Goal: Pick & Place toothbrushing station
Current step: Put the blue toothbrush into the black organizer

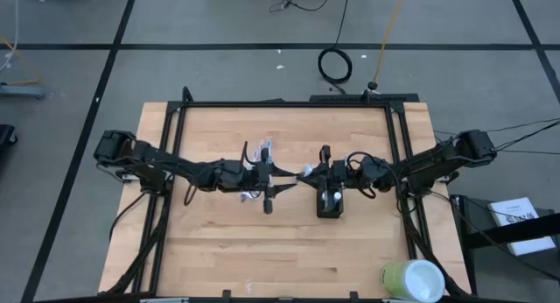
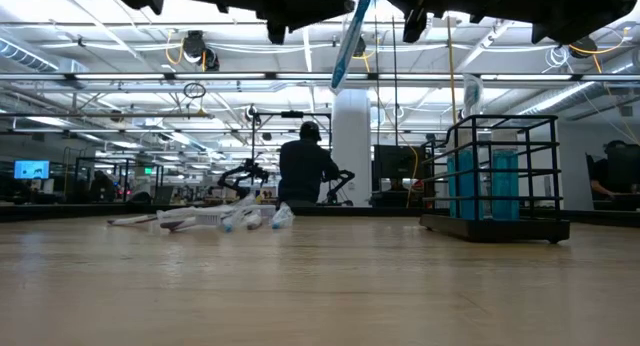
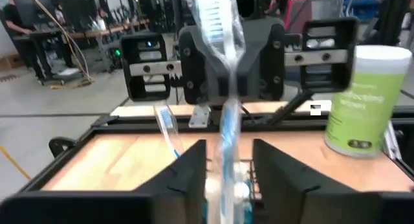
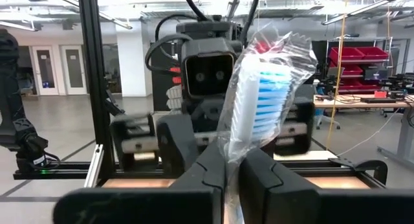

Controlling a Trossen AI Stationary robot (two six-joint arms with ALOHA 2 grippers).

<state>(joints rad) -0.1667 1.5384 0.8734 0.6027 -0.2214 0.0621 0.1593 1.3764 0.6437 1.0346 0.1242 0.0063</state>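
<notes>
Two grippers meet mid-surface, high view: left gripper (image 1: 278,182), right gripper (image 1: 308,173), holder (image 1: 329,200) just beside; cylinder (image 1: 411,280) well apart
Low view: wrapped toothbrush (image 2: 350,31) aloft, spare brushes (image 2: 215,218) on surface (image 2: 320,286)
Left wrist: fingers (image 3: 191,172) parted round handle; withdraw straight
Right wrist: fingers (image 4: 207,169) clamped on brush; hold steady

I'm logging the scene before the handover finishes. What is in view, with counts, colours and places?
Wrapped blue-and-white toothbrush: one, held up between both arms above table centre.
Black wire-mesh holder: one, on the table under the right arm.
Loose toothbrushes: a pile, count unclear, under the left arm.
Yellow-green and white cylinder: one, at the table's near right corner.
Wooden table: one, light brown.
People: more than one, dark clothes, behind the table.
Left claw: open around the brush.
Right claw: shut on the brush.
</notes>
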